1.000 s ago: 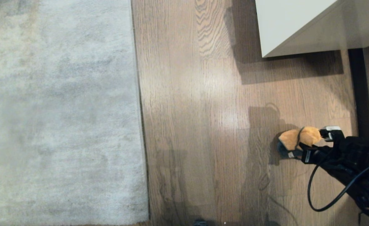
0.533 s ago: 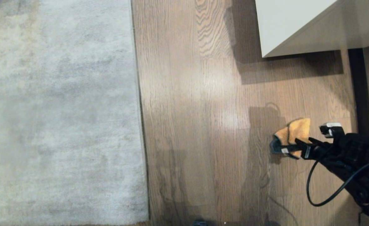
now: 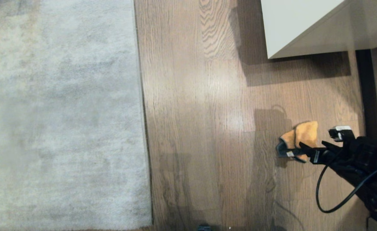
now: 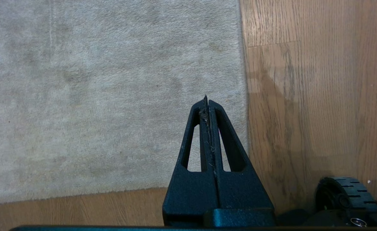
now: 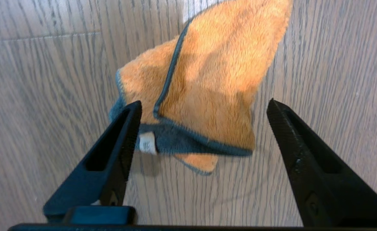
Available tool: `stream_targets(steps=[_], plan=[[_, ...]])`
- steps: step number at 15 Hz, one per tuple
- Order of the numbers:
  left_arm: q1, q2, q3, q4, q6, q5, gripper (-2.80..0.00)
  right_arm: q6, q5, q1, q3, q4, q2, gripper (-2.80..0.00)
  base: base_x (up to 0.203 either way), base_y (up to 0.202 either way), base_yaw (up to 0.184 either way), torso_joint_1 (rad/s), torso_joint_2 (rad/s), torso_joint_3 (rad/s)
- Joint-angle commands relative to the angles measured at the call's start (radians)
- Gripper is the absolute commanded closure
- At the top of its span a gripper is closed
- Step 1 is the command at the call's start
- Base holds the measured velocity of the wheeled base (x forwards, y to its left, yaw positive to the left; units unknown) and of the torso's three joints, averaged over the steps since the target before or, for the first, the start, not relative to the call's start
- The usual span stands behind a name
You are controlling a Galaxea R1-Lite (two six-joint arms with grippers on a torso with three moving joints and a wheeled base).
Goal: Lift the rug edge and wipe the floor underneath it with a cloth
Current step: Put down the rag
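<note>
1. The head view takes in the whole layout: the grey rug (image 3: 63, 112) covers the left part, its rug edge (image 3: 143, 112) runs straight down the frame, and the brown floor (image 3: 201, 128) fills the middle and right.
2. Only this view shows the white cabinet (image 3: 304, 25) at the upper right, throwing a shadow on the planks.
3. The cloth (image 3: 299, 139) lies crumpled on the floor at the lower right, well apart from the rug.
4. The right hand (image 3: 317, 146) reaches in from the lower right corner, low and roughly level, with a black cable (image 3: 336, 202) looping beneath the arm.
5. The right wrist view adds the detail: the orange cloth (image 5: 204, 93) has a dark blue-grey trim and a small white tag, and the fingers (image 5: 118, 144) are spread wide on either side of its near end, not pinching it.
6. The left wrist view alone shows the left hand (image 4: 207, 106), fingers pressed together, holding nothing, hanging over the rug's corner (image 4: 233, 166) where it lies flat on the floor.
7. That view also catches a black wheel (image 4: 346, 195) of the base.
</note>
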Motion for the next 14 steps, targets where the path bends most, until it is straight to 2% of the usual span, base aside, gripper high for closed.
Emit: stream_targets(steps=[1,14], plan=[[0.000,0.000,0.000,0.000,0.000,0.000,0.00,-0.002,0.007,0.000,0.043,-0.029,-0.038,-2.80,0.000,0.000,0.000,0.000,0.00,0.000],[0.000,0.000,0.000,0.000,0.002,-0.001,0.00,-0.028,0.054,0.000,0.295,-0.029,-0.275,-2.80,0.000,0.000,0.000,0.000,0.00,0.000]])
